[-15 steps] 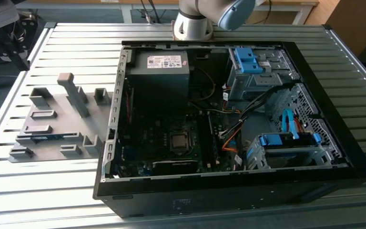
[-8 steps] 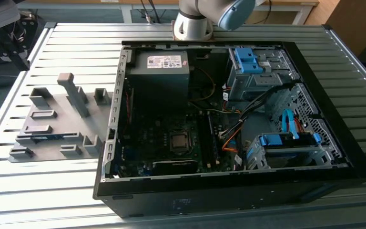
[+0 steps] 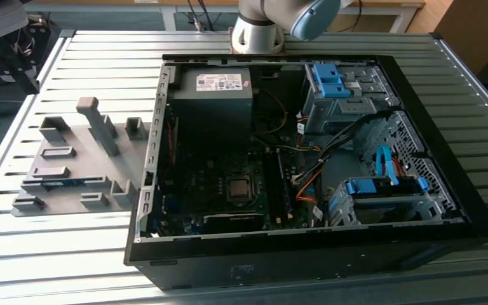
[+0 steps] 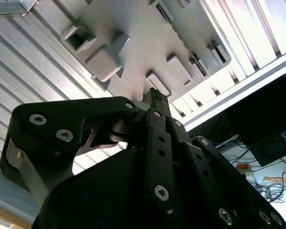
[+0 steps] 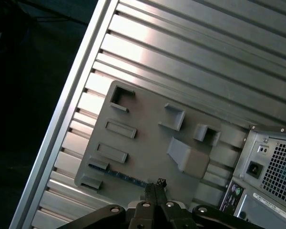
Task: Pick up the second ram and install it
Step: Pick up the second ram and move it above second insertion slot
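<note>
On the grey fixture plate (image 5: pixel 148 129) beside the open computer case (image 3: pixel 269 264), the second ram (image 5: pixel 117 174) lies in its slot on the counter (image 3: pixel 100 57) — its long axis leading off sideways from the fingers (image 5: pixel 155 190), which hover over its near end, pressed together and holding nothing.

A silver, ribbed pattern is being shown by the bench (image 3: pixel 117 70). Plain grey is being shown by the fixture plate (image 3: pixel 74 159), dark blue by the second ram (image 5: pixel 119 175), and black by the computer case (image 3: pixel 312 270) and the end effector (image 5: pixel 155 185).
</note>
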Available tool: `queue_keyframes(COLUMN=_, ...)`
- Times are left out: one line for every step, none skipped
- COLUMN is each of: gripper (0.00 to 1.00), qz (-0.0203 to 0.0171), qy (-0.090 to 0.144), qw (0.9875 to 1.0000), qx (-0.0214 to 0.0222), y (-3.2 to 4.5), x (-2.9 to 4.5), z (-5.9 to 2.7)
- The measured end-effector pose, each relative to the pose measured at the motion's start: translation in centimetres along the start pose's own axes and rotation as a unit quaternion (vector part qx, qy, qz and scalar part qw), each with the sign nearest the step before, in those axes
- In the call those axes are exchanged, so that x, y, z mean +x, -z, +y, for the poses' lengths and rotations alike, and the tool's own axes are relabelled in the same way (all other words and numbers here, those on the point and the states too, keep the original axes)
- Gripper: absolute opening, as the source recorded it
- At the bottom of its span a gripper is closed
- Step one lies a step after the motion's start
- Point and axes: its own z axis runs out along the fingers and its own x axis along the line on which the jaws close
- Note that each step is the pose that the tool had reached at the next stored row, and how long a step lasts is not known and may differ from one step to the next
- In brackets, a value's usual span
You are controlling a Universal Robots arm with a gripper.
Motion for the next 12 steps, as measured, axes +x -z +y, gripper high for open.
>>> queue_keyframes(gripper=0.11, qz=0.0001, qy=0.001, qw=1.0000, qx=0.0000, y=0.00, x=0.00, z=0.00)
queue_keyframes(gripper=0.11, qz=0.0001, qy=0.002, qw=1.0000, qx=0.0000, y=0.00, x=0.00, z=0.00)
queue_keyframes(gripper=0.11, qz=0.0001, qy=0.004, qw=1.0000, qx=-0.0001, y=0.00, x=0.00, z=0.00)
queue_keyframes(gripper=0.11, qz=0.0001, qy=0.005, qw=1.0000, qx=-0.0001, y=0.00, x=0.00, z=0.00)
queue_keyframes(gripper=0.11, qz=0.0001, qy=0.006, qw=1.0000, qx=-0.0001, y=0.00, x=0.00, z=0.00)
queue_keyframes(gripper=0.11, qz=0.0001, qy=0.008, qw=1.0000, qx=-0.0001, y=0.00, x=0.00, z=0.00)
queue_keyframes(gripper=0.11, qz=0.0001, qy=0.009, qw=1.0000, qx=-0.0002, y=0.00, x=0.01, z=0.00)
queue_keyframes(gripper=0.11, qz=0.0002, qy=0.010, qw=0.9999, qx=-0.0002, y=0.00, x=0.01, z=0.00)
queue_keyframes(gripper=0.11, qz=0.0002, qy=0.012, qw=0.9999, qx=-0.0002, y=0.00, x=0.01, z=0.00)
queue_keyframes(gripper=0.11, qz=0.0002, qy=0.013, qw=0.9999, qx=-0.0002, y=0.00, x=0.01, z=0.00)
queue_keyframes(gripper=0.11, qz=0.0002, qy=0.014, qw=0.9999, qx=-0.0002, y=0.00, x=0.01, z=0.00)
queue_keyframes(gripper=0.11, qz=0.0002, qy=0.015, qw=0.9999, qx=-0.0003, y=0.00, x=0.01, z=0.00)
